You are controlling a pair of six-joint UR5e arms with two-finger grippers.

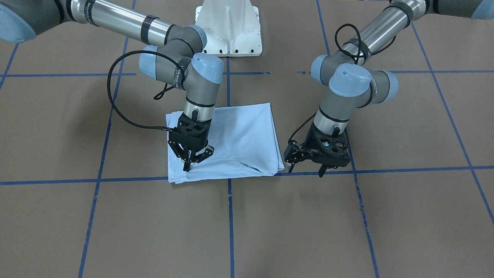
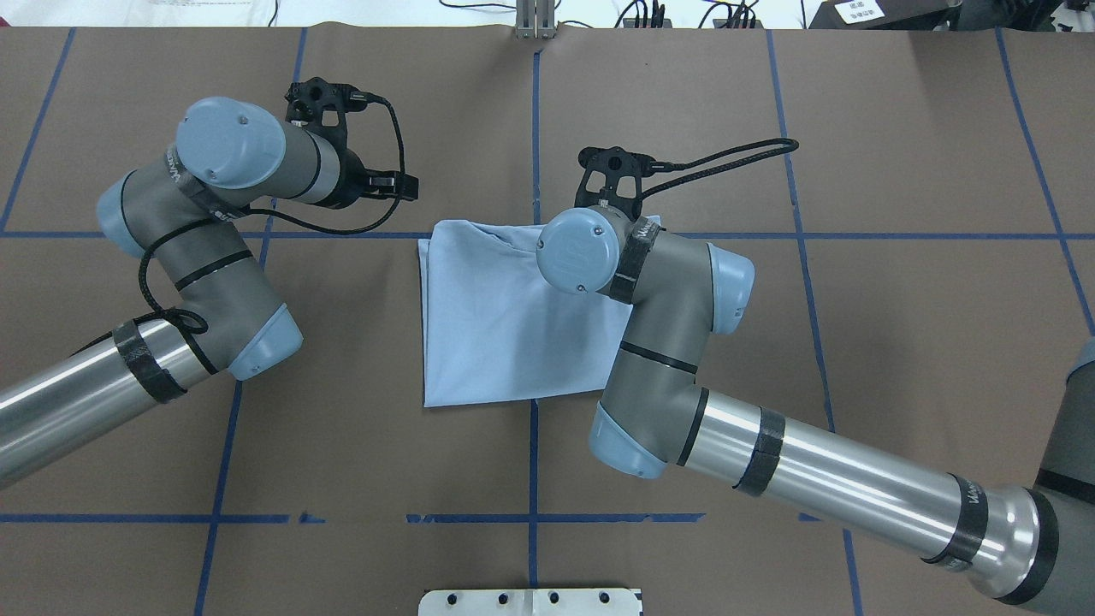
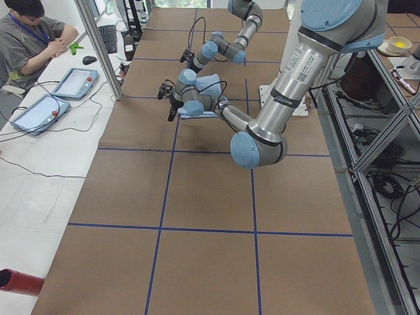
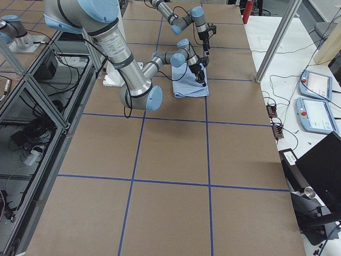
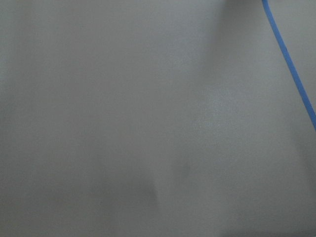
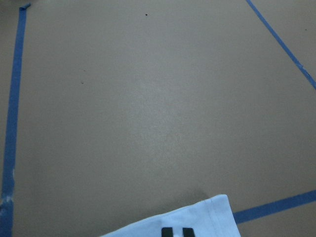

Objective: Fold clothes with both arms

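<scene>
The light blue T-shirt (image 1: 239,139) lies folded into a flat, nearly square stack on the brown table, also seen from overhead (image 2: 496,325). My right gripper (image 1: 188,165) points down onto the shirt's corner nearest the operators' side. Its fingertips (image 6: 168,231) are drawn close together on the fabric (image 6: 197,219). My left gripper (image 1: 305,170) hovers just off the shirt's opposite side over bare table, fingers spread wide, holding nothing. The left wrist view shows only table and a tape line.
Blue tape lines (image 1: 228,216) grid the brown table. The white pedestal base (image 1: 229,27) stands behind the shirt. In the exterior left view a person (image 3: 29,39) sits at a side bench with tablets (image 3: 75,82) and cables.
</scene>
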